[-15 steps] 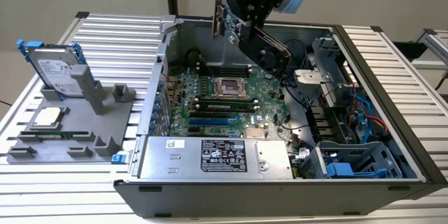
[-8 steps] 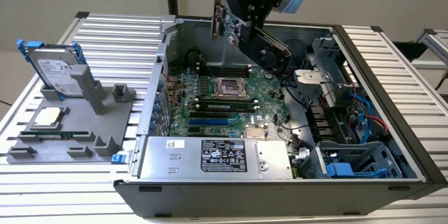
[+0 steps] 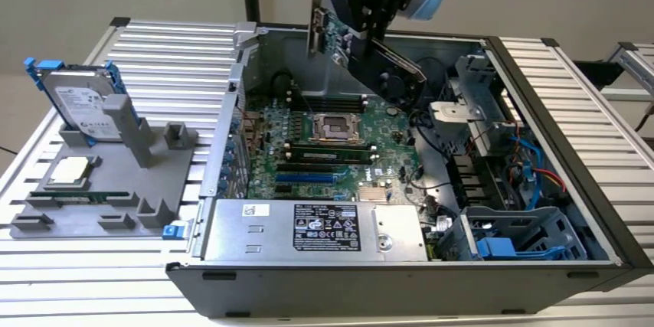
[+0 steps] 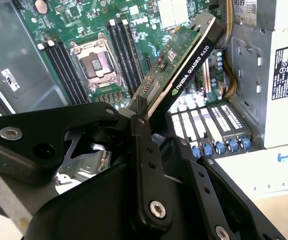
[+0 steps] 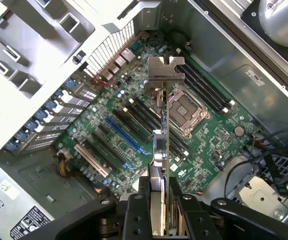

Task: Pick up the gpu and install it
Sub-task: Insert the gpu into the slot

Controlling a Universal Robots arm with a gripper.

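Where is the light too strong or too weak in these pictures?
First wrist view: the pale surface beyond the case wall is washed out nearly white, yet the gpu is evenly lit. Second wrist view: the black fingers holding the gpu look very dark. Exterior view: even, soft light, no harsh glare.

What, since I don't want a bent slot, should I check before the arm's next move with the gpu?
1. Grip: ok. The gripper is shut on the gpu, as seen in both wrist views.
2. Height: ok. In the exterior view the gpu hangs above the motherboard and is not seated.
3. Target free: ok. The long blue slot looks empty.
4. Bent parts: ok. The silver bracket looks straight.
5. Card edge lined up over a slot: cannot tell.
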